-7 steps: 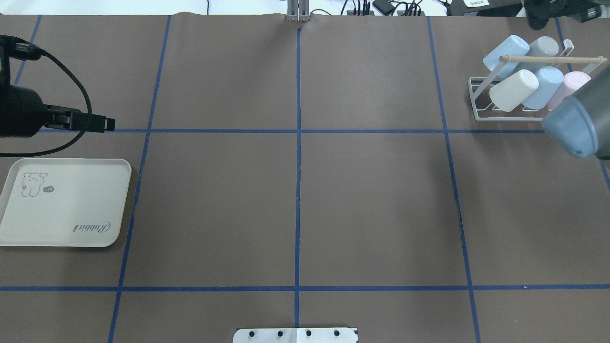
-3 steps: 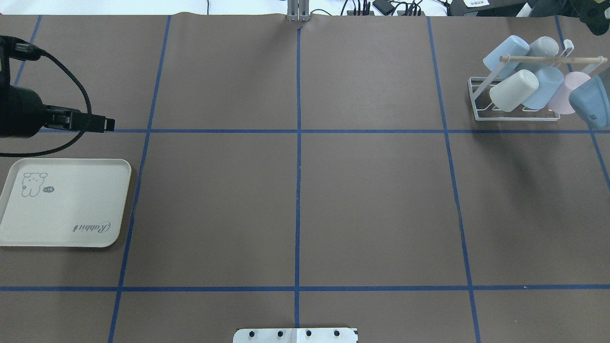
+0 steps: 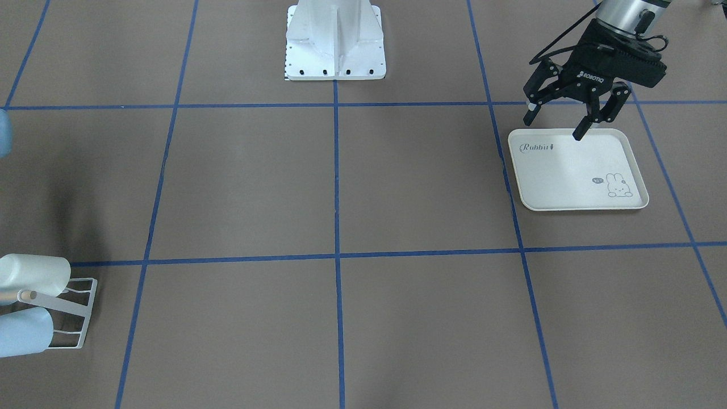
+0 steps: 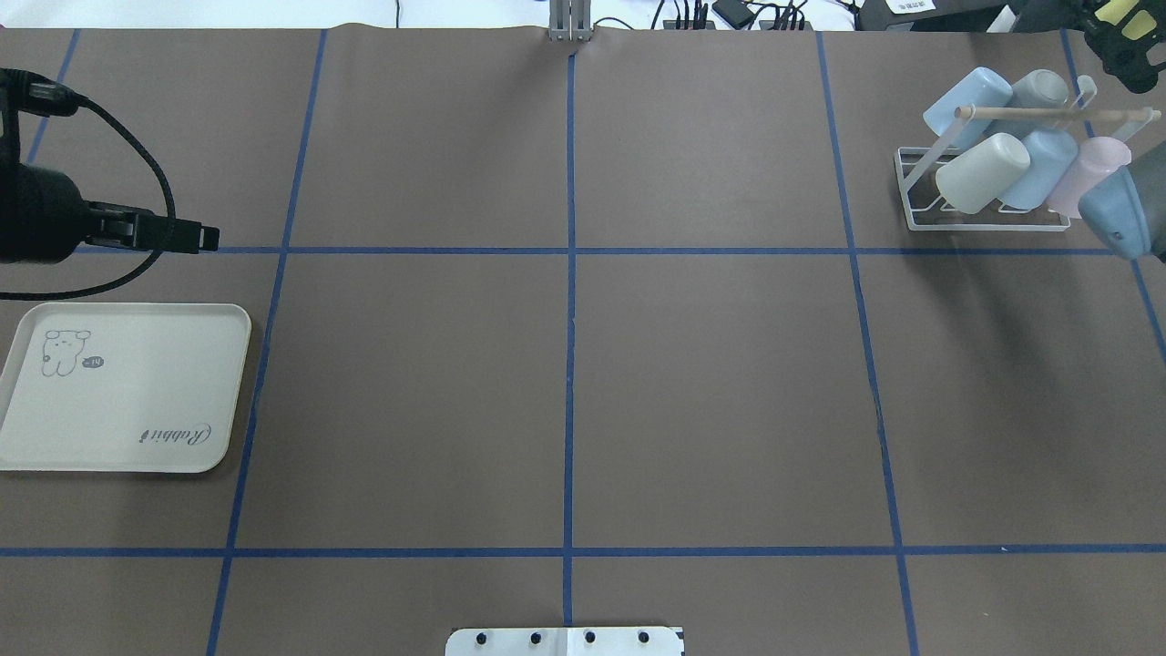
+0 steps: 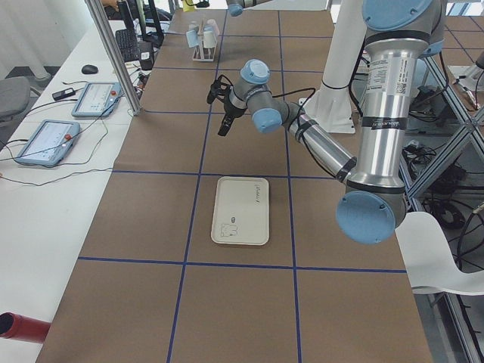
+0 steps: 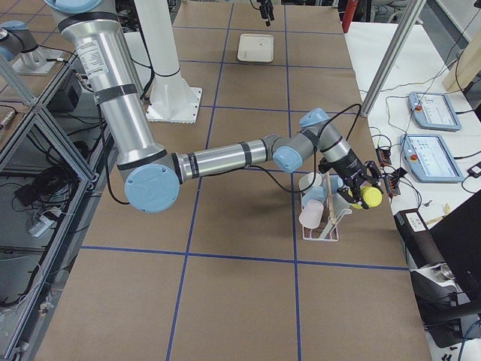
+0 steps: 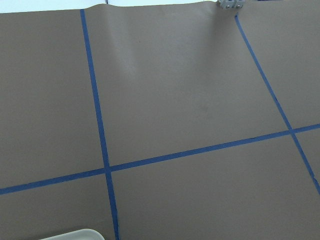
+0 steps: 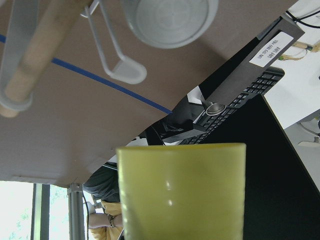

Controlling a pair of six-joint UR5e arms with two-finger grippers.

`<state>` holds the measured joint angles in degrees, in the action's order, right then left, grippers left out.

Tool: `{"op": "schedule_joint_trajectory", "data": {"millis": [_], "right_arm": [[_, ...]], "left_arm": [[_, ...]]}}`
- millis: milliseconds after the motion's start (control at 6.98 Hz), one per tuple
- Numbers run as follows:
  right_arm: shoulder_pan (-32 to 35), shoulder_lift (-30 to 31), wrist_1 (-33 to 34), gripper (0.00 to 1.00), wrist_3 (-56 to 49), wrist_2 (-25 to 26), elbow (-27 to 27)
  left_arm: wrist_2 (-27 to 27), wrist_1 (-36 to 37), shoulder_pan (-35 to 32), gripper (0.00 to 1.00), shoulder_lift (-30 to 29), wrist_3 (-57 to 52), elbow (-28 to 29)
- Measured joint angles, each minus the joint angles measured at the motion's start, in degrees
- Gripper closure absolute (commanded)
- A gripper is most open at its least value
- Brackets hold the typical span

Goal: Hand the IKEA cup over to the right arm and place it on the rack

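- The table (image 4: 710, 392), covered in brown paper and marked into squares by blue tape, carries the tray (image 4: 127, 410) at the robot's left end and the rack (image 4: 911, 196) at its right end, well apart
- The right arm (image 6: 218, 159) stretches low across the table to the rack, and its pale blue joint cap (image 4: 1116, 214) shows at the rack's right end in the overhead view
- The left arm (image 5: 386, 98) reaches out toward the tray's end of the table
- The tray is cream, lies flat, and bears a rabbit drawing and the word "Rabbit"
- The rack is white wire with a wooden dowel (image 4: 1048, 113) across its top
- Five cups sit tilted on the rack: a pale blue cup (image 4: 967, 105), a grey cup (image 4: 1038, 89), a cream cup (image 4: 981, 173), a second blue cup (image 4: 1038, 164) and a pink cup (image 4: 1084, 178)
- The left gripper (image 3: 554, 126) hangs in the air near the tray, jaws spread wide and holding nothing; over which part of the tray it hangs cannot be told
- The right gripper (image 6: 359, 194) has its jaws closed around the yellow cup (image 8: 182, 192), held in the air just beyond the rack's far right corner
- In the right wrist view the yellow cup fills the lower middle
- Ahead of it in that view are the dowel's end, a wire loop (image 8: 122, 70) and the grey cup's base
- The yellow cup sits on no prong, and whether it touches the rack cannot be told
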<state>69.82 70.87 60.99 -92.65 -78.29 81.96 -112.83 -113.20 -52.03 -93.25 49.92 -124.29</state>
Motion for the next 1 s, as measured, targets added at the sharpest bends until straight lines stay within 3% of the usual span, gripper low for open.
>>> {"op": "schedule_joint_trajectory", "data": {"millis": [716, 1002], "right_arm": [[-3.45, 0.3, -0.68, 0.81, 0.11, 6.26, -3.33], [-3.67, 1.07, -4.35, 0.81, 0.41, 7.5, -5.03]], "left_arm": [[-0.02, -0.07, 0.0, 0.0, 0.0, 0.0, 0.02], [-0.04, -0.09, 0.0, 0.0, 0.0, 0.0, 0.02]]}}
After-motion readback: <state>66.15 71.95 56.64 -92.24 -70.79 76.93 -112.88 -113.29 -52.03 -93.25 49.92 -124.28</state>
